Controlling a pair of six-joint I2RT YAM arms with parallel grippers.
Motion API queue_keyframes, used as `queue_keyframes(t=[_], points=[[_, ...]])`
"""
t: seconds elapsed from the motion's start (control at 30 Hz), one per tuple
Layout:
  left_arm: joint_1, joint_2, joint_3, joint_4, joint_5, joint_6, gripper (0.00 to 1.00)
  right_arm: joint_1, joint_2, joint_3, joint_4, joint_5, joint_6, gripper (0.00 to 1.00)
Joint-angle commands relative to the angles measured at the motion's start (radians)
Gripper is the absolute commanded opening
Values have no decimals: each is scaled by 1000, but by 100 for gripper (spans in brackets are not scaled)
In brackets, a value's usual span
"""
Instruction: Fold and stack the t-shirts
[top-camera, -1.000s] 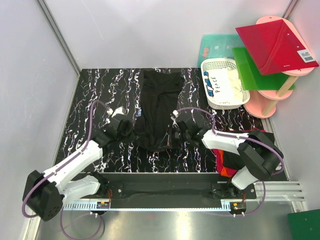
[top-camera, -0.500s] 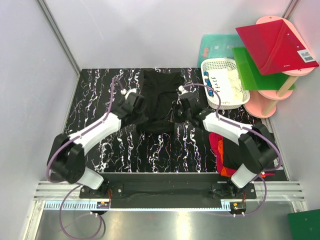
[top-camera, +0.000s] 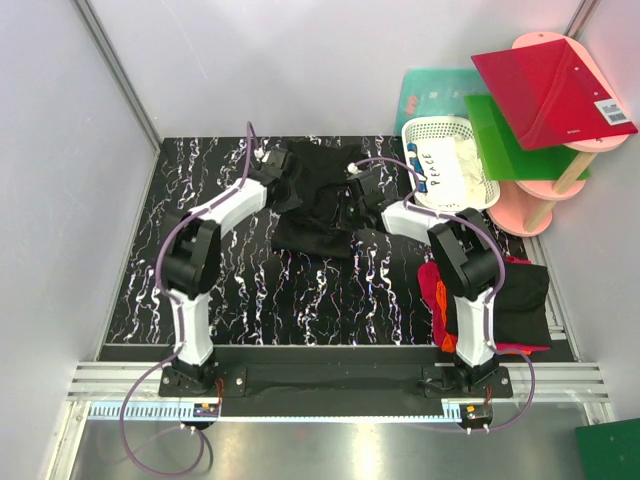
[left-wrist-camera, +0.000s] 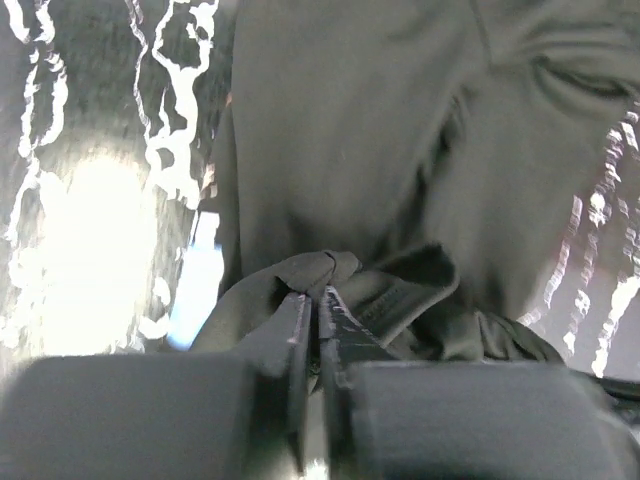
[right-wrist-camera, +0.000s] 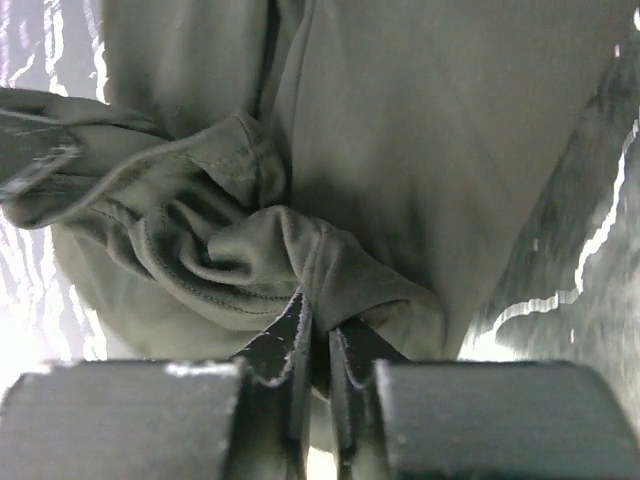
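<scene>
A black t-shirt (top-camera: 318, 222) lies doubled over on the far middle of the marbled table (top-camera: 200, 280). My left gripper (top-camera: 284, 186) reaches its left edge and my right gripper (top-camera: 351, 194) its right edge. In the left wrist view the left gripper (left-wrist-camera: 320, 296) stands nearly closed, with a bunched fold of the t-shirt (left-wrist-camera: 360, 130) pinched at its tips. Seen from the right wrist, the right gripper (right-wrist-camera: 320, 325) holds a rolled fold of the same t-shirt (right-wrist-camera: 420, 130) between its fingers. More t-shirts (top-camera: 500, 300), black over red and orange, sit piled at the table's right near edge.
A white lattice basket (top-camera: 428, 195) stands at the far right, just beyond the right arm. Behind it, a red board (top-camera: 550, 85) and a green board (top-camera: 505, 140) rest on a pink stand (top-camera: 530, 205). Grey walls close in the left and back.
Both arms swung from mid-table to the far side, carrying the shirt's near end up and over. The shirt went from long and flat to doubled and shorter.
</scene>
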Motion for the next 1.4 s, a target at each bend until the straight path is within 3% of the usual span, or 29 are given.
queue_keyframes(t=[0.0,0.03,0.07,0.13,0.17,0.3,0.47,0.5,0.57,0.6,0.63,0.87,1.17,1.37], points=[[31,63,112,-23,81,36,53,-9,20,88,9,71,-53,20],[36,54,114,-21,79,39,64,-7,12,85,13,90,-59,30],[34,39,108,-6,78,40,84,-7,-1,74,51,109,-65,39],[36,-25,59,20,75,46,99,-7,-64,8,131,144,-70,54],[36,-48,39,43,73,48,99,-7,-86,-21,206,152,-73,71],[34,-192,-88,88,70,45,99,-7,-185,-121,305,259,-88,99],[33,-349,-278,169,81,54,99,-4,-282,-242,398,201,-78,100],[33,-401,-304,175,79,59,99,-6,-308,-254,398,175,-73,98],[31,-450,-376,187,79,66,73,0,-325,-274,389,80,-75,74],[29,-491,-397,187,76,68,40,8,-333,-276,389,60,-78,40],[31,-507,-416,186,73,69,0,13,-331,-274,380,49,-79,0],[29,-530,-487,135,41,77,0,33,-124,-25,173,-259,-58,0],[29,-486,-500,131,24,73,0,31,126,134,171,-416,22,0],[29,-461,-506,129,21,73,0,33,189,163,203,-427,53,0]])
